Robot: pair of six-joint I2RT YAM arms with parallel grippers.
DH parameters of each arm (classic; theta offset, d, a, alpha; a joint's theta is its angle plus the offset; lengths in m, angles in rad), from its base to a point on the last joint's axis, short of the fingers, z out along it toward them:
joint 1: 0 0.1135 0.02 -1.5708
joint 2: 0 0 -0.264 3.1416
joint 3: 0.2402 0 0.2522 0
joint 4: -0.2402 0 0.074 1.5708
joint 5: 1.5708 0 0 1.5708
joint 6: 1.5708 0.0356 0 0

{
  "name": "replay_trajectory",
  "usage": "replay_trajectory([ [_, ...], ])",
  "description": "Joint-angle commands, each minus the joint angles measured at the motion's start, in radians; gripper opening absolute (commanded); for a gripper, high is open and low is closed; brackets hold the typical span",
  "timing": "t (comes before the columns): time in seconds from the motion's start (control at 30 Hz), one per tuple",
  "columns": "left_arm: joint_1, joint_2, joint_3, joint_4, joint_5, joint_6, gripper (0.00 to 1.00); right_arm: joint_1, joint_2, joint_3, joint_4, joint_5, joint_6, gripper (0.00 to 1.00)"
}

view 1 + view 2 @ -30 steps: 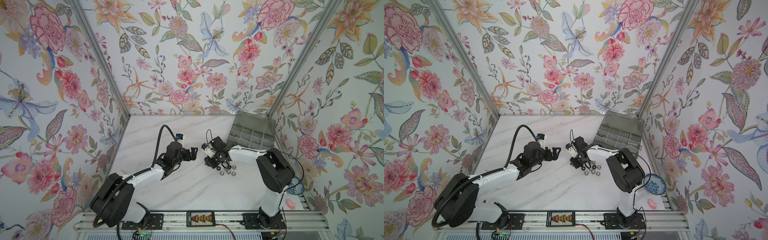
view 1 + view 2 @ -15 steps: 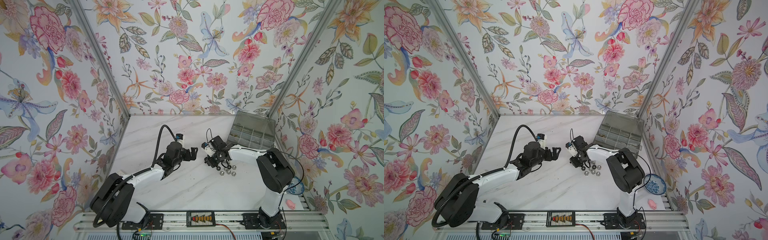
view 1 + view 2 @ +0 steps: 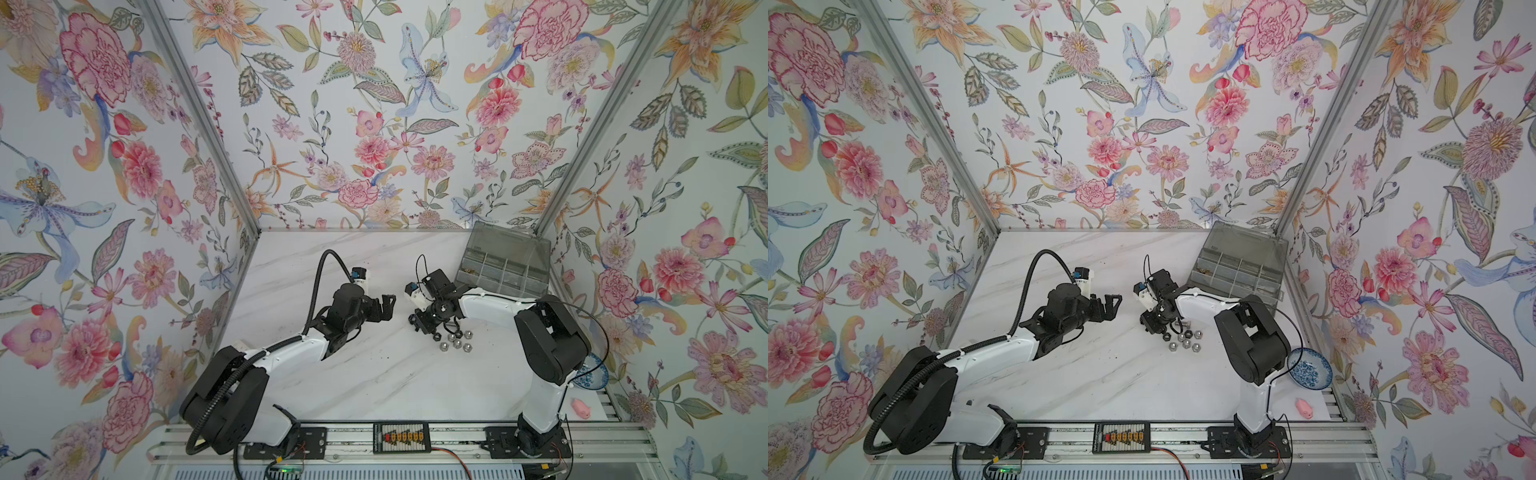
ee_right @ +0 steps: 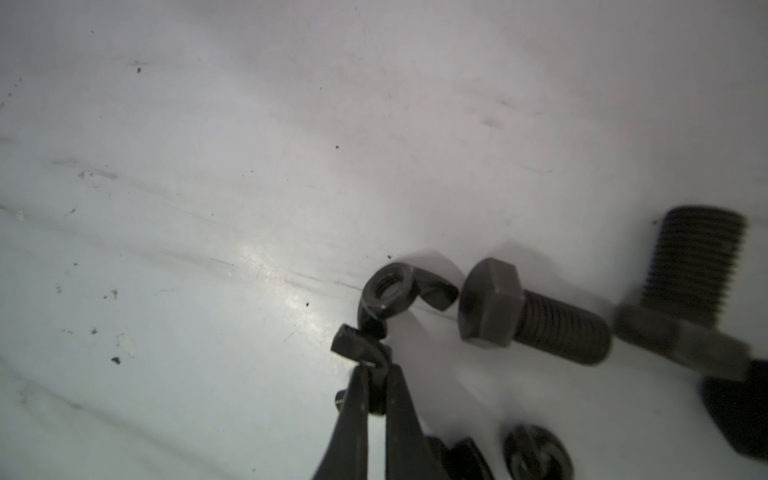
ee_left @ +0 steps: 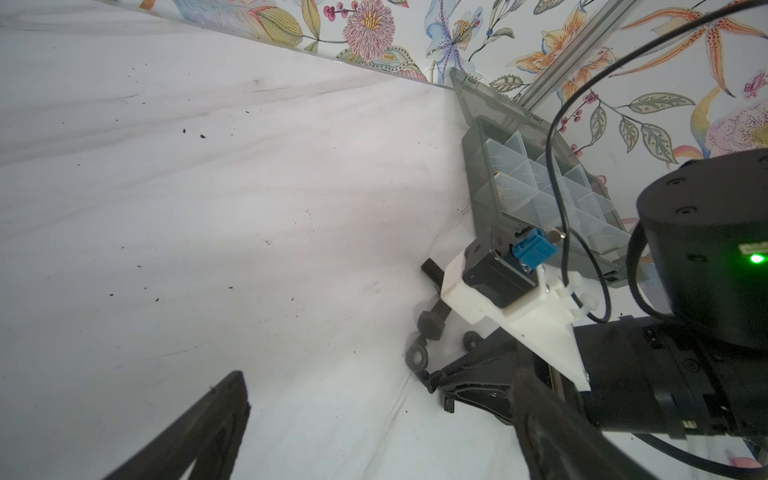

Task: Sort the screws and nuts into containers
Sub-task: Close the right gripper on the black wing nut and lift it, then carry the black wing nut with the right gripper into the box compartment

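Two black bolts (image 4: 536,318) lie on the marble table (image 3: 374,374) just beside the right gripper (image 4: 376,374), whose jaws stand almost closed on one wing of a small black wing nut (image 4: 388,291), as the right wrist view shows. In both top views a cluster of silver nuts (image 3: 455,341) sits near that gripper, and the grey organiser box (image 3: 505,266) stands open behind it by the wall. My judgement: the hold is thin and off-centre, so the lift should be slow and straight up, checking the piece does not swing or slip, before carrying it over a nut compartment. The left gripper (image 3: 384,305) hovers apart with jaws spread wide and empty
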Motion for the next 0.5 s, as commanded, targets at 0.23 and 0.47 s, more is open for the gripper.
replay_trajectory([
  [0.23,-0.011,0.007,-0.006,0.018,-0.004,0.012,0.99,-0.071,-0.089,0.001,-0.015,-0.126,0.029,0.00],
  [0.47,-0.011,0.002,-0.014,0.023,-0.003,0.010,0.99,-0.208,-0.172,0.008,-0.015,-0.171,0.045,0.00],
])
